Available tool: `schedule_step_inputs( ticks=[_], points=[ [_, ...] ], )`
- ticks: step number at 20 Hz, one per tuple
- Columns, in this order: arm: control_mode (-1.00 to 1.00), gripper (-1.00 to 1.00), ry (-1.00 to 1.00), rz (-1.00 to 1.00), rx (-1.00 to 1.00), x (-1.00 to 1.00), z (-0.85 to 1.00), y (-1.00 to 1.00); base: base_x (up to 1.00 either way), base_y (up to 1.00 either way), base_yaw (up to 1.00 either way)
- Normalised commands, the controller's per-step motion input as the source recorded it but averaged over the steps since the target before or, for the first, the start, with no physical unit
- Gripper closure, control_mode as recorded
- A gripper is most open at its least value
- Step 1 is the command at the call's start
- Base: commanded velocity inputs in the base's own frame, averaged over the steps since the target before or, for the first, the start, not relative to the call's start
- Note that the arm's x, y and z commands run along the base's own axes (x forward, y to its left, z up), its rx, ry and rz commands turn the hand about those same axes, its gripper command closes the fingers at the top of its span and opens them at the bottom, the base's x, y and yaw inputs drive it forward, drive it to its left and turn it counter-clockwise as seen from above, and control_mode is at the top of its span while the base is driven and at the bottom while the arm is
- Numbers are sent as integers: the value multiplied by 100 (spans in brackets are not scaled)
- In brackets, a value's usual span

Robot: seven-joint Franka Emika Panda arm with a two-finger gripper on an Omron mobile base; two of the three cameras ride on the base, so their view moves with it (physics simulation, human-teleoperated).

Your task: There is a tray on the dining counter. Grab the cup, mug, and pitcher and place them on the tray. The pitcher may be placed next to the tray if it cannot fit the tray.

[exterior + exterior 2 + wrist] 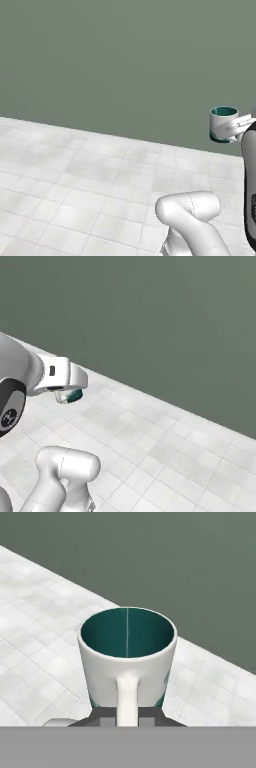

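White-and-teal mug (127, 657): clamped by its handle in my pincer (127, 719), upright, carried in the air above pale floor tiles (75, 180), green wall (100, 50) behind. Handling advice: keep it level, travel slowly, avoid swinging on the handle.

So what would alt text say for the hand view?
A white mug with a teal inside sits upright, held by its handle in the robot's hand, above a pale tiled floor and a grey-green wall.
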Motion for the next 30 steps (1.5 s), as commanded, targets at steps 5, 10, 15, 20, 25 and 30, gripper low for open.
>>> schedule_step_inputs(
  ticks=[5,10,15,20,25,30],
  points=[
    [100,100,0,0,0,0,0,0,100,-43,62],
    [100,100,0,0,0,0,0,0,100,-42,69],
    [100,100,0,0,0,0,0,0,100,-8,69],
    [100,100,0,0,0,0,0,0,100,-7,64],
    [100,100,0,0,0,0,0,0,100,-1,59],
    [100,100,0,0,0,0,0,0,100,0,44]
  ],
)
